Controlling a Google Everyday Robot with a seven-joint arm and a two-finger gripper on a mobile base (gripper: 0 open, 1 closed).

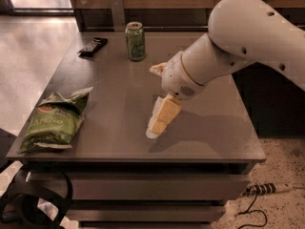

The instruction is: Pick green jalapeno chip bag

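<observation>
The green jalapeno chip bag [55, 121] lies flat on the grey table [205, 128] at its front left corner. My gripper [153, 99] hangs over the middle of the table on the white arm [238, 42], well to the right of the bag and not touching it. Its cream fingers [163, 116] stand apart, open and empty, the lower one pointing down to the tabletop.
A green soda can [135, 41] stands upright at the back middle of the table. A black flat object [92, 46] lies at the back left. A wooden wall runs behind the table. A black object with a wide looped strap is at front left, and a cable lies on the floor at front right [259, 194].
</observation>
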